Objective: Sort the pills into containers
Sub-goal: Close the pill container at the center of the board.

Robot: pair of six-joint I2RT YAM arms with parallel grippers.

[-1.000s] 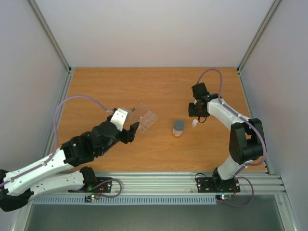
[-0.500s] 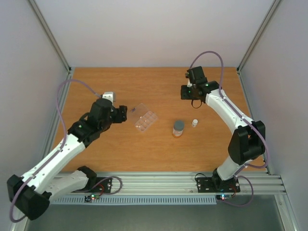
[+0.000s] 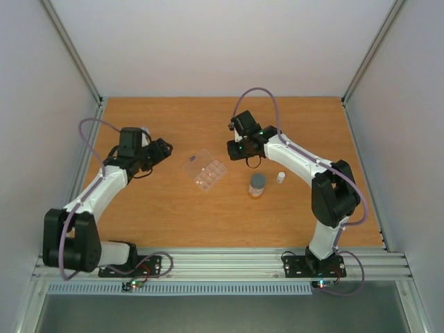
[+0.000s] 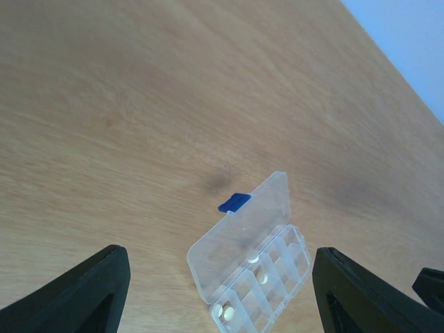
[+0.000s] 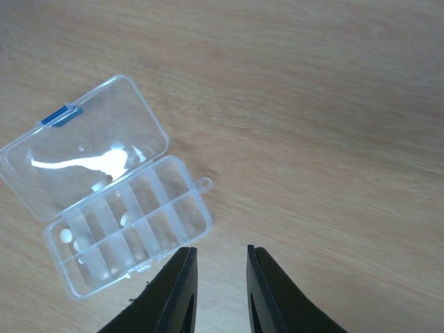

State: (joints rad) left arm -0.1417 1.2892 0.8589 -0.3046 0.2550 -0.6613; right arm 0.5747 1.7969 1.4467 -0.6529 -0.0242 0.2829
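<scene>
The clear pill box [image 3: 209, 171] lies open mid-table, its lid [image 4: 243, 225] folded back with a blue latch [image 4: 234, 202]. Small white round pills [image 4: 253, 257] sit in a few of its cells [image 5: 125, 229]; others look bare. My left gripper [image 3: 163, 148] hovers left of the box, open wide with nothing between its fingers [image 4: 83, 298]. To the right of the box is my right gripper [image 3: 231, 149], over bare wood just past the box's tabbed end. Its fingers [image 5: 177, 291] stand a narrow gap apart and hold nothing.
An orange bottle with a grey cap [image 3: 257, 184] stands right of the box. A small white object [image 3: 280, 177] sits just beyond it. White walls and metal rails [image 3: 83, 166] close in the wooden table [image 3: 166, 215].
The left arm pulled back leftward and away from the box. The right arm swung left from the small white object toward the box, and its jaws narrowed.
</scene>
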